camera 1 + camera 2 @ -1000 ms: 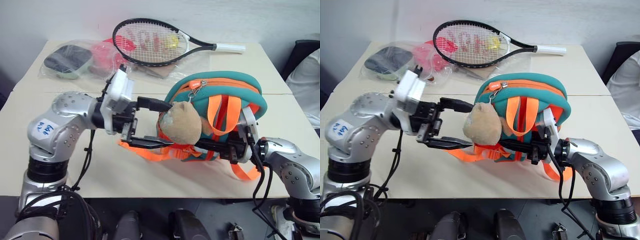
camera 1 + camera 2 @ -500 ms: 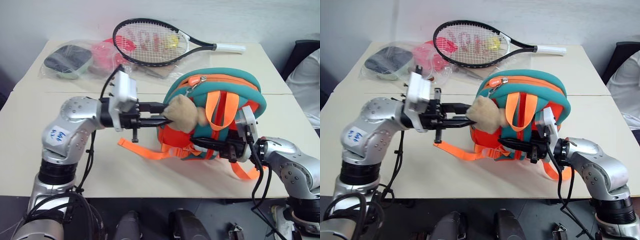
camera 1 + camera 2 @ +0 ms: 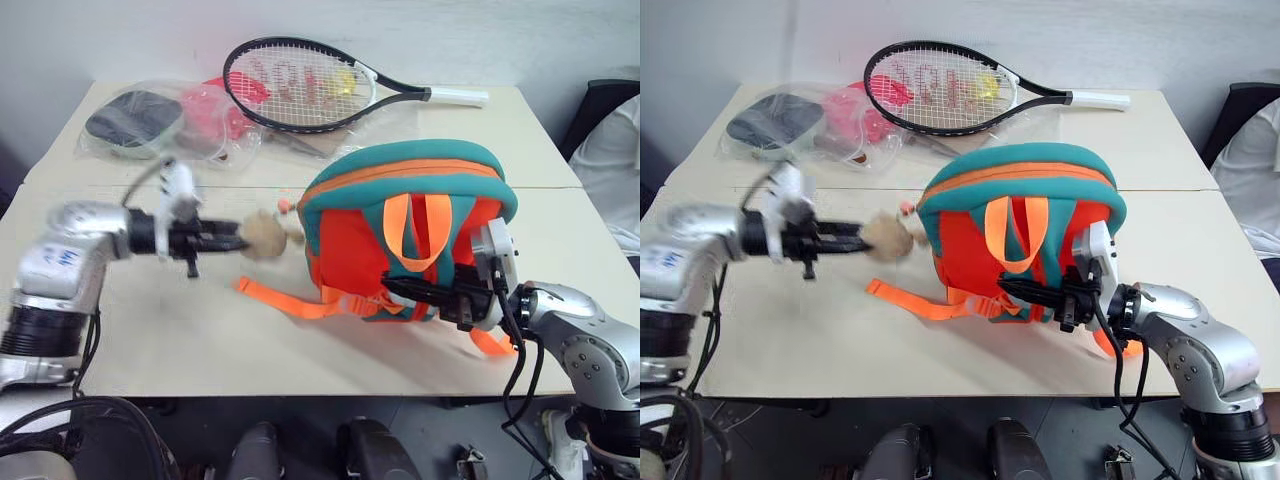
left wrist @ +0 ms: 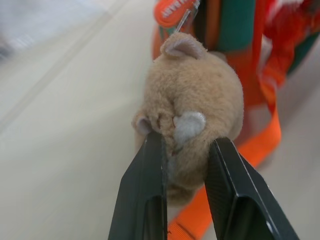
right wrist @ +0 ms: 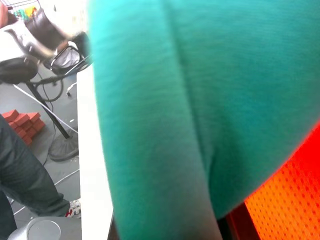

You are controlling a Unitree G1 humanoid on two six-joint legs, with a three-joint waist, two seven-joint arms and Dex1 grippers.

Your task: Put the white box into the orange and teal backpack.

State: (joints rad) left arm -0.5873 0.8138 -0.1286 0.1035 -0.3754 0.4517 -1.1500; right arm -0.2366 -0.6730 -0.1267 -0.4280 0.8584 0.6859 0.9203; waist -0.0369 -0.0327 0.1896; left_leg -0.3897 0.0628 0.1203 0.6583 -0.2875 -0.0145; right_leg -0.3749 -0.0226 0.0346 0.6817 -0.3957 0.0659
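The orange and teal backpack [image 3: 405,225] stands near the bench's front edge. Its plush bear [image 4: 190,112], now clamped in the left gripper [image 4: 185,155] fingers, has been pulled leftward, presumably drawing the zipper closed. The right gripper [image 3: 425,292] fingers stay clamped on the backpack's base.

You are looking at two cream rectangular tabletops [image 3: 200,340] sitting edge to edge against a plain pale wall [image 3: 120,35], with grey floor [image 5: 30,125] showing below.
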